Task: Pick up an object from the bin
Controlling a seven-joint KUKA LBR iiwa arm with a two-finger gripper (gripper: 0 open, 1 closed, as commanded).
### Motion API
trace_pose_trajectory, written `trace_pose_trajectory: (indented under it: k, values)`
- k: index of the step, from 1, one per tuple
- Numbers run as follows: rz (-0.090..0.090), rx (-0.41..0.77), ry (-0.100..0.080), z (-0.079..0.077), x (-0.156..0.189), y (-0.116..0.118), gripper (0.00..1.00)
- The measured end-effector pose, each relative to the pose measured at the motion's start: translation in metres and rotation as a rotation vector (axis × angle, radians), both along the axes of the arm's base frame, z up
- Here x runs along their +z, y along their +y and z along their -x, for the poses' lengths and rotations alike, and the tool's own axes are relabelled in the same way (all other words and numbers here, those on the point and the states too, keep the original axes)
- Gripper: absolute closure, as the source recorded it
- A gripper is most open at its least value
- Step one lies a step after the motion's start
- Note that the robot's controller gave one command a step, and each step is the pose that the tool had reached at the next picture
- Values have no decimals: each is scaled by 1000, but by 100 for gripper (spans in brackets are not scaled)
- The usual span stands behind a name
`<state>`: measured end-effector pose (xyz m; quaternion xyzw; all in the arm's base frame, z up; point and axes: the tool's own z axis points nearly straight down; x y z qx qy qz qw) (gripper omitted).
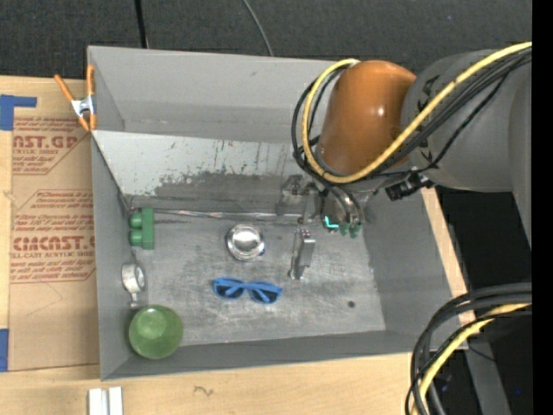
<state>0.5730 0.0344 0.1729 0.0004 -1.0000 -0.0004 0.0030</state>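
My gripper (300, 264) hangs low over the right-middle of the bin floor, under the orange wrist cover. Nothing shows in its grasp. A shiny, round, clear dome-like object (245, 242) lies just left of it, apart from it. A pair of small blue sunglasses (248, 290) lies flat on the floor below and left of the gripper, not touching it.
A green double-knob block (141, 228) sits at the left wall, with a small silver cap-like piece (131, 277) below it. A green round cup or ball (155, 331) rests in the front left corner. A tiny dark speck (351, 303) lies at the front right.
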Motion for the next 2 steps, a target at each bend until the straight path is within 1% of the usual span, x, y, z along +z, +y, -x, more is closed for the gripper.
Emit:
trace_pose_trajectory:
  k: [1,2]
  values:
    - [-2,-54,-15,46,-104,17,0]
    - [-2,-54,-19,44,-100,16,100]
